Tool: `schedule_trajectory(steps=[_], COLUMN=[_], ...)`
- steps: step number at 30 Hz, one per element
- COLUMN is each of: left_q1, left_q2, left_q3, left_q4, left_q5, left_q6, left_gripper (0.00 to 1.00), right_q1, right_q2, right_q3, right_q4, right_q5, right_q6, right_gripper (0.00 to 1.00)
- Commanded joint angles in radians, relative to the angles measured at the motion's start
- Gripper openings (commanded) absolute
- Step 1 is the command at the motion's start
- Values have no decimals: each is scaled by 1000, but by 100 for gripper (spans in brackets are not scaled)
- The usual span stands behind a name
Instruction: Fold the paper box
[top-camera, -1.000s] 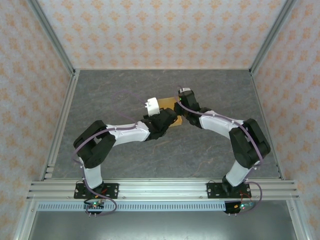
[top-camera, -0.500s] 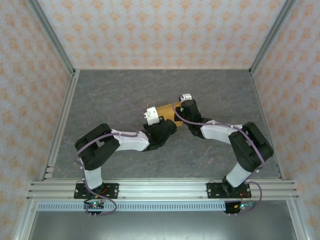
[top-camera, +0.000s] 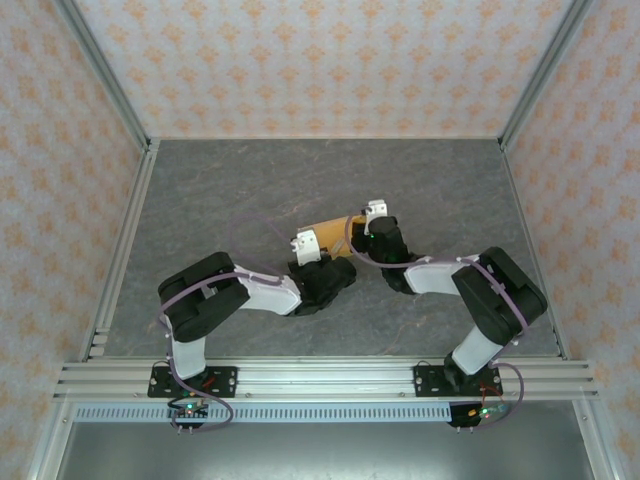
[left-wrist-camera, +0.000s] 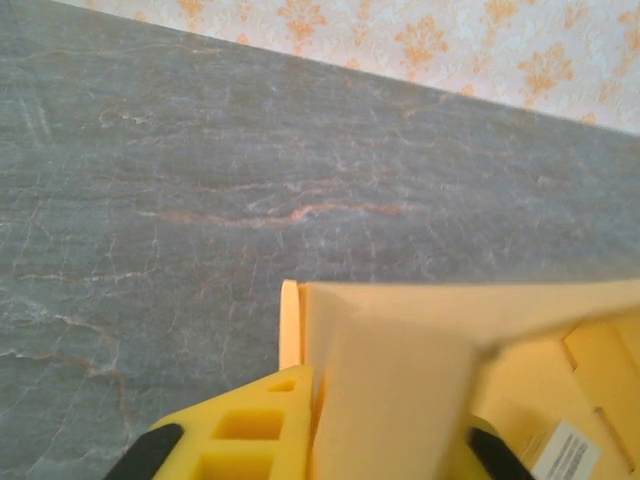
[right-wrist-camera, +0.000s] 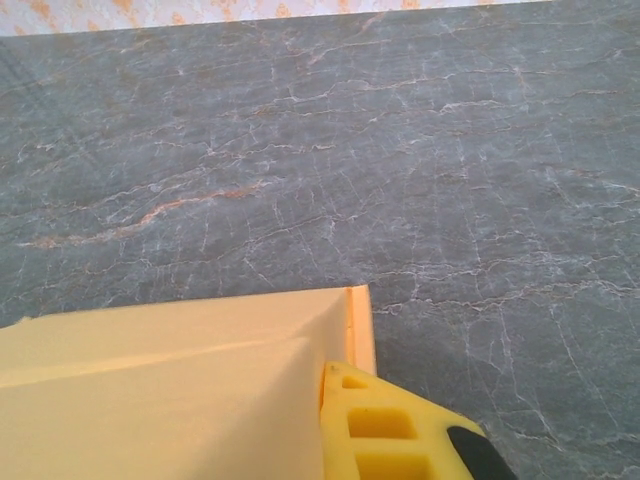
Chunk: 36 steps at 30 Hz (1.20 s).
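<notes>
The paper box (top-camera: 328, 228) is a light orange-tan cardboard piece, held just above the middle of the grey table between both grippers. My left gripper (top-camera: 318, 256) grips its near-left end. In the left wrist view a folded panel of the paper box (left-wrist-camera: 400, 340) stands between the yellow fingers (left-wrist-camera: 250, 430), and the left finger presses on its wall. My right gripper (top-camera: 362, 230) is shut on the right end. In the right wrist view its yellow finger (right-wrist-camera: 400, 430) lies against the edge of the paper box (right-wrist-camera: 180, 390), whose panel hides the other finger.
The grey marbled table (top-camera: 250, 180) runs to patterned walls at the back and on both sides. An aluminium rail (top-camera: 320, 378) carries the two arm bases at the near edge. A white label (left-wrist-camera: 565, 455) sits on an inner flap.
Both grippers have drawn back toward the near edge with the box between them. The box has turned, so its long side now slants from lower left to upper right.
</notes>
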Motion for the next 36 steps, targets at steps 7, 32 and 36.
schedule_trajectory(steps=[7,32,36], left_q1=[-32,205,365], left_q2=[-57,-792,-722], left_q3=[-119,-52,53], left_q4=[-188,-523,-501], left_q5=[-17,659,873], left_q6=[-24,348,361], left_gripper=[48,59,62], right_q1=[-13,34,35], right_q2=[55,25,29], right_q3=[-79,-44,-54], right_q4=[-52,-88,-72], right_q5=[91,134,140], right_q6=[36,-57,-60], right_gripper=[0,1,1])
